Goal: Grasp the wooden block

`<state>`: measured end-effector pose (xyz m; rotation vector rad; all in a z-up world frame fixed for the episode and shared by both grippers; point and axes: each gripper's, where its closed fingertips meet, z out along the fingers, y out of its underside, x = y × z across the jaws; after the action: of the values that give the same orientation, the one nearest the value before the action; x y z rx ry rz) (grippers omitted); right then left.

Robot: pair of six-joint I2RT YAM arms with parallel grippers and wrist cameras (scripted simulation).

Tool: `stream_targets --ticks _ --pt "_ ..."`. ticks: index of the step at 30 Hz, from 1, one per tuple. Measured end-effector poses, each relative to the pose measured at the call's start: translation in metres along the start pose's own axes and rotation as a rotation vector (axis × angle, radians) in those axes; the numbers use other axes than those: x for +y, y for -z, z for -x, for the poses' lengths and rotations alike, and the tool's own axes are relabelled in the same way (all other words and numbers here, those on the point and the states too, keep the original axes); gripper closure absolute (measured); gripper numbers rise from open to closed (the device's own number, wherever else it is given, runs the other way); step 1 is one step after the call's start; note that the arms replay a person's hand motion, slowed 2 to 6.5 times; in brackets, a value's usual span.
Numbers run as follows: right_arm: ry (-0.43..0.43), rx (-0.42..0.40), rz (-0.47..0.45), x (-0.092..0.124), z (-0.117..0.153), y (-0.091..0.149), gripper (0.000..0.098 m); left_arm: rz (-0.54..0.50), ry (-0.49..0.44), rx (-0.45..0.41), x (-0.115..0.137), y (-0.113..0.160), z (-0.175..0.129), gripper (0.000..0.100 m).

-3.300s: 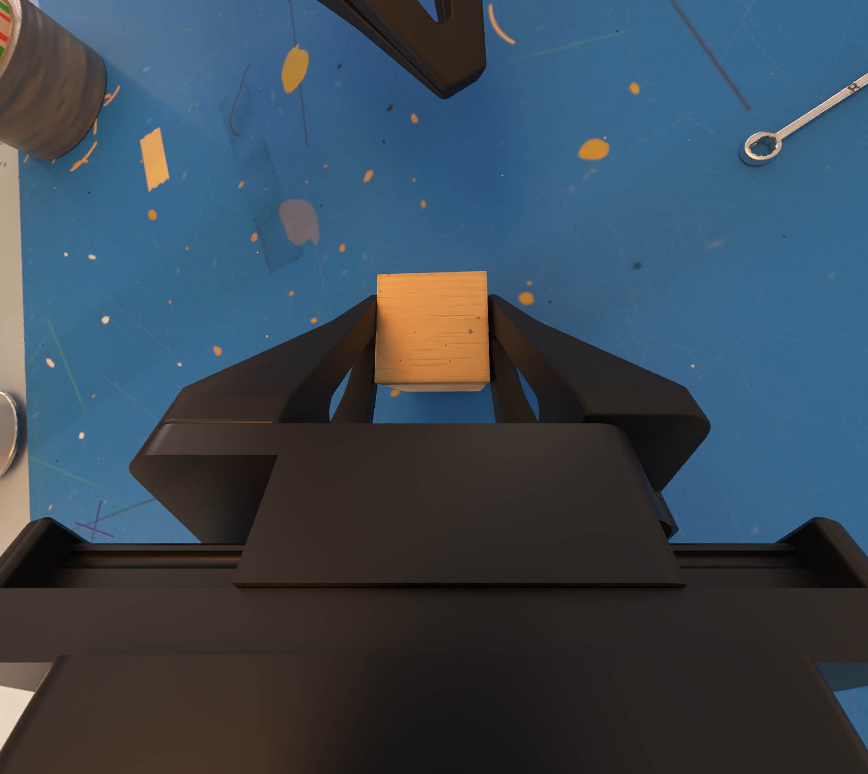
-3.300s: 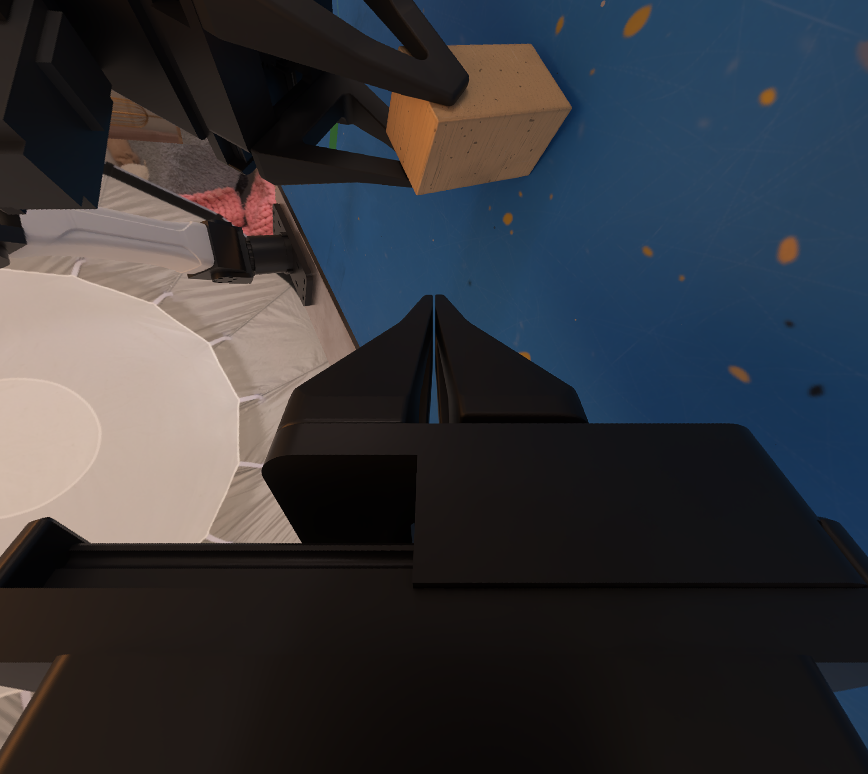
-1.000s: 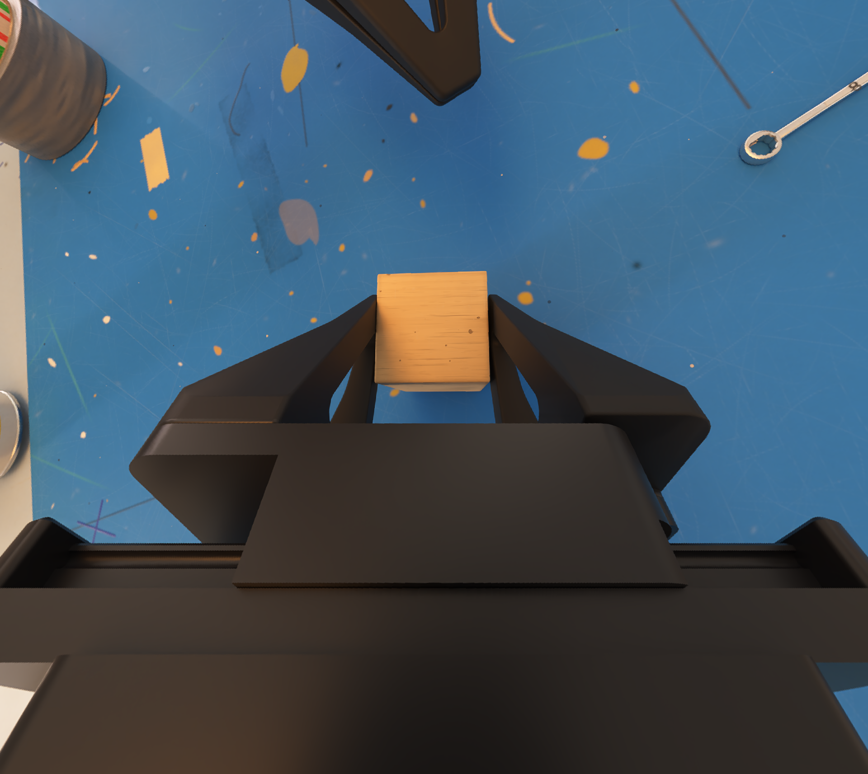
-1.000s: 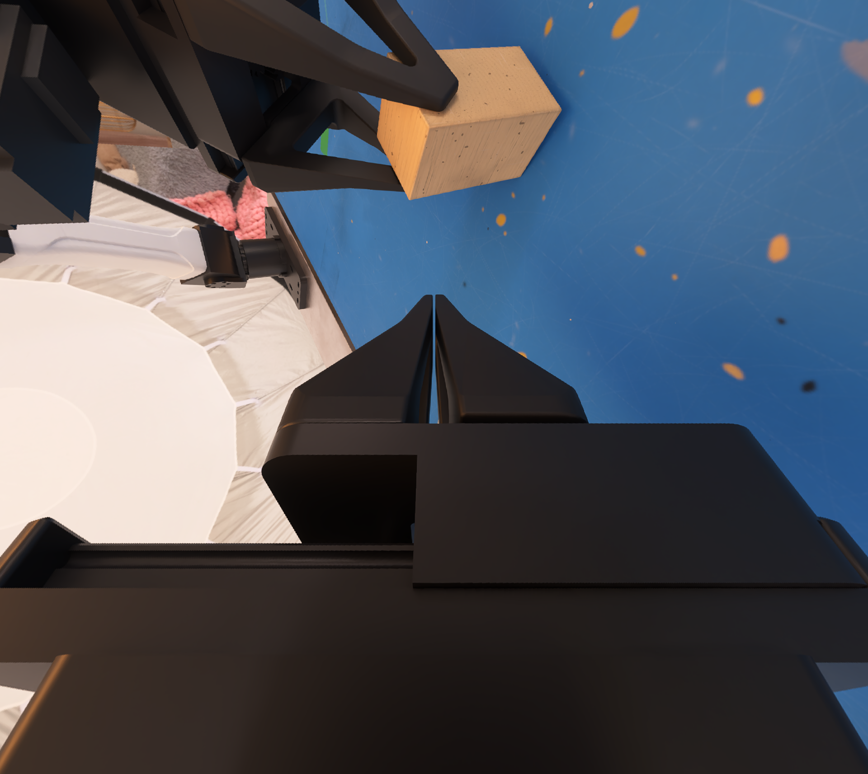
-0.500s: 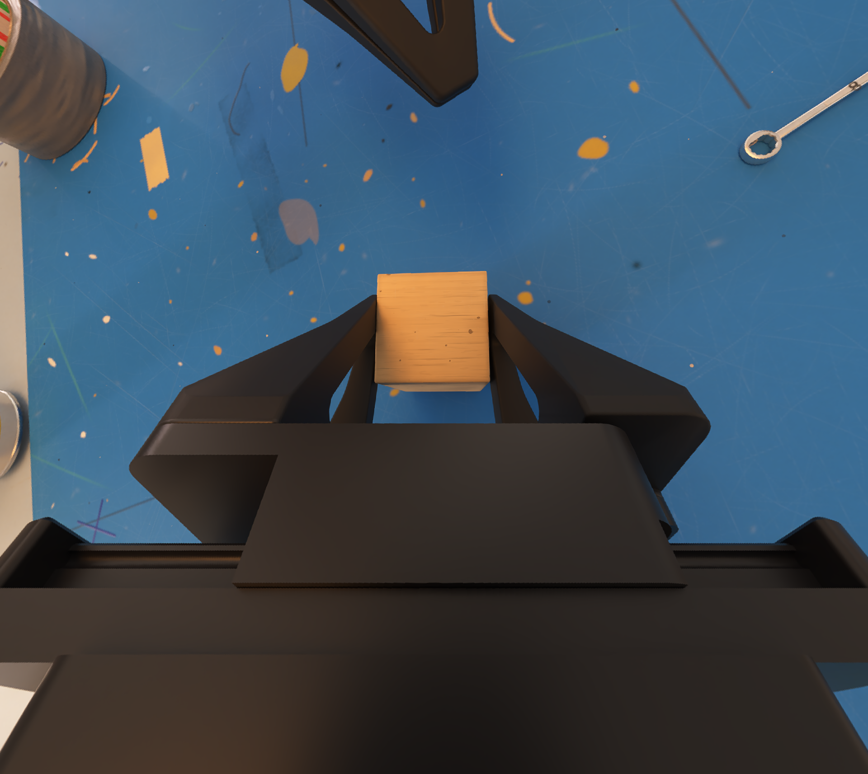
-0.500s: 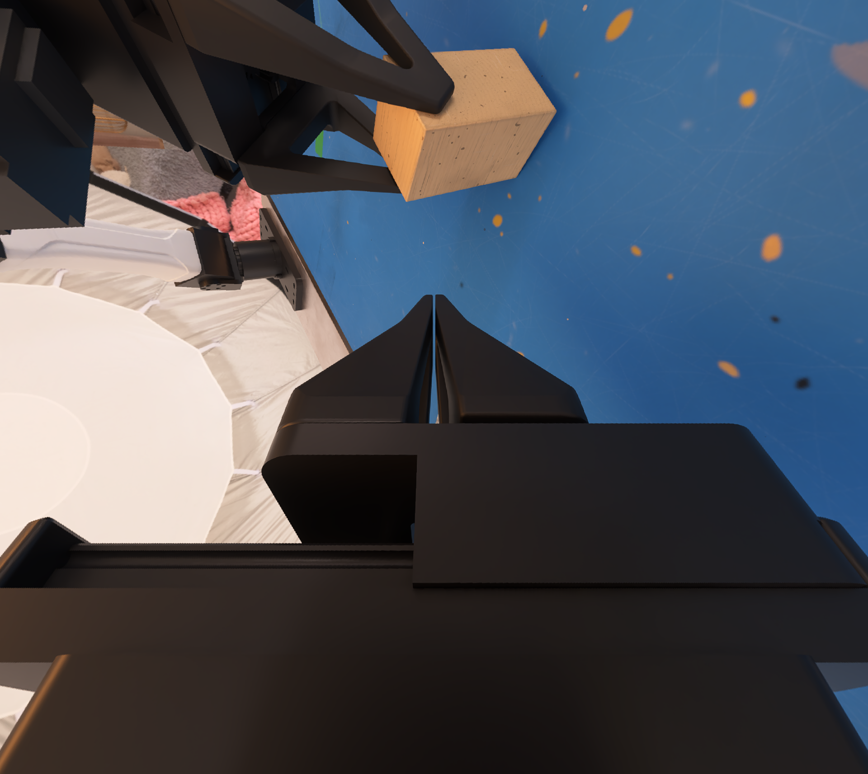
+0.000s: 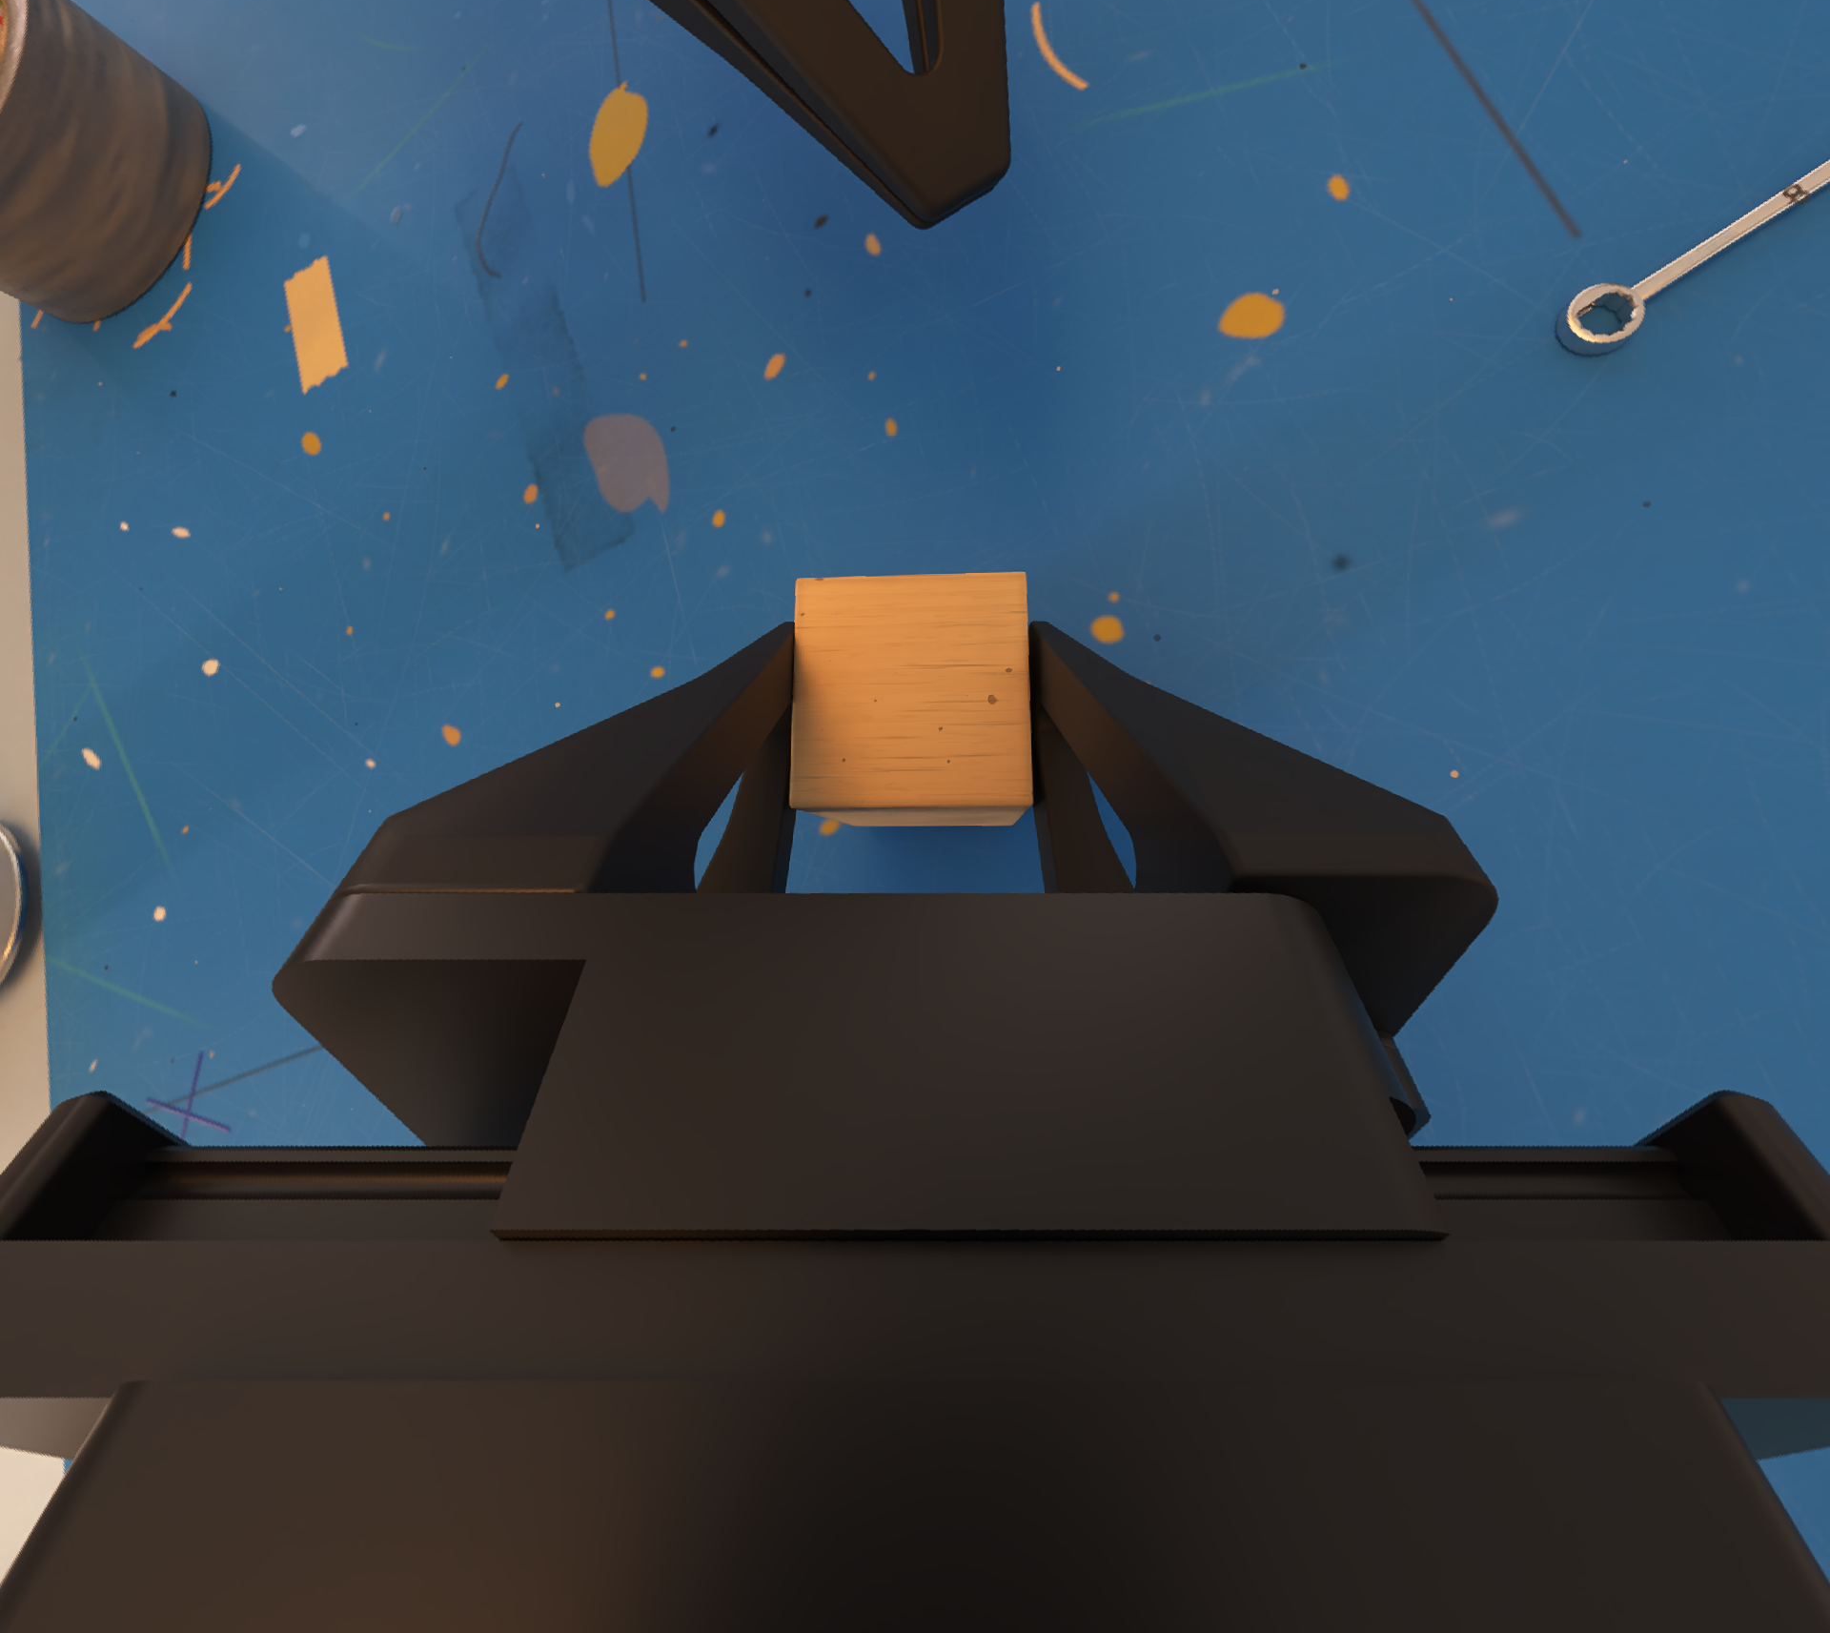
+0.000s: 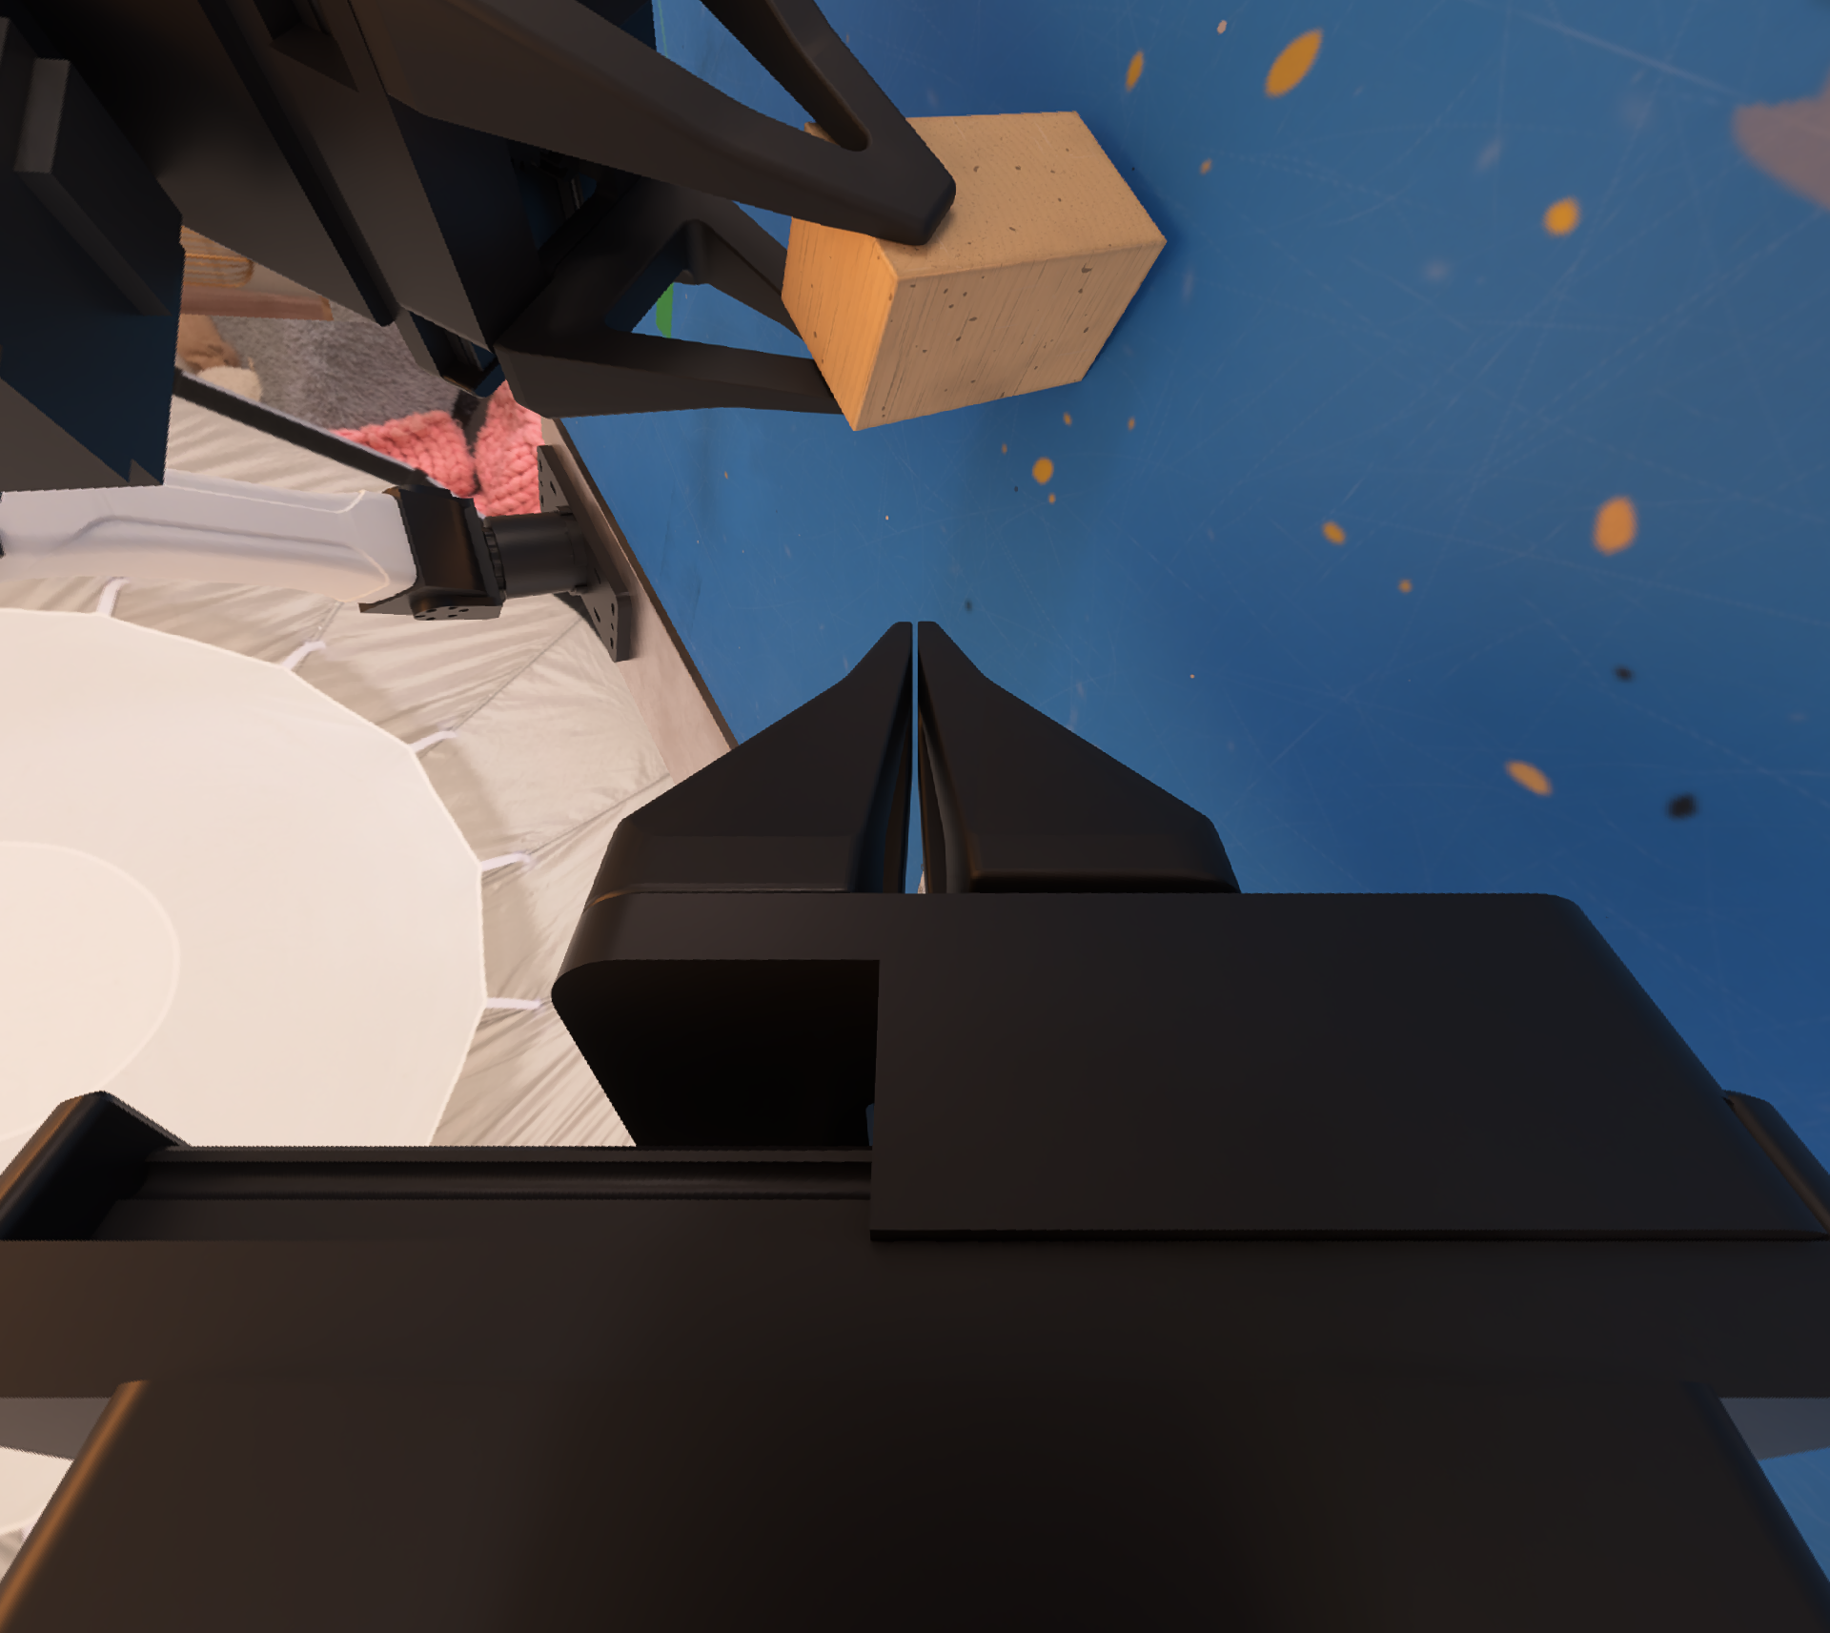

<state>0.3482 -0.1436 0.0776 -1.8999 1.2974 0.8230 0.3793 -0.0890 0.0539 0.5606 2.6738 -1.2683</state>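
**Wooden block clamped in the left gripper above the blue table**

Pale wood, square-edged and faintly grained, the wooden block [image 7: 911, 694] sits between the two black fingers of the left gripper [image 7: 911, 645], which press flat against its opposite sides. From the right wrist view the same block [image 8: 990, 278] shows gripped at one end by those fingers [image 8: 891, 199], its far end pointing at the blue table [image 8: 1386, 496]; whether it touches the surface or hangs clear of it cannot be told from here.

The right gripper [image 8: 913, 635] holds nothing: its fingers are pressed together with only a hairline seam between them (it points at bare table just beside the block). In the left wrist view it enters from the top edge as a dark closed wedge [image 7: 926, 199], well apart from the block.

Orange flecks and thin scratches mark the blue table [image 7: 1287, 694]. A silver wrench [image 7: 1664, 278] lies far to the right, and a grey roll of tape [image 7: 89, 179] stands at the left edge. Off the table's edge, the right wrist view shows a pale pleated surface [image 8: 248, 843] and something pink and knitted [image 8: 446, 446].
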Motion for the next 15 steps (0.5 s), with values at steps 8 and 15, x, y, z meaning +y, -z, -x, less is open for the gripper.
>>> stream_targets --ticks 8,15 --pt "-0.003 0.004 0.002 -0.0001 -0.0001 -0.0005 0.0970 0.000 0.011 0.005 0.0002 -0.0001 0.0004 0.063" --pt "-0.005 0.008 0.001 -0.0007 -0.0003 -0.0007 0.0970 -0.001 0.015 0.008 0.0004 -0.0001 0.0006 0.063"
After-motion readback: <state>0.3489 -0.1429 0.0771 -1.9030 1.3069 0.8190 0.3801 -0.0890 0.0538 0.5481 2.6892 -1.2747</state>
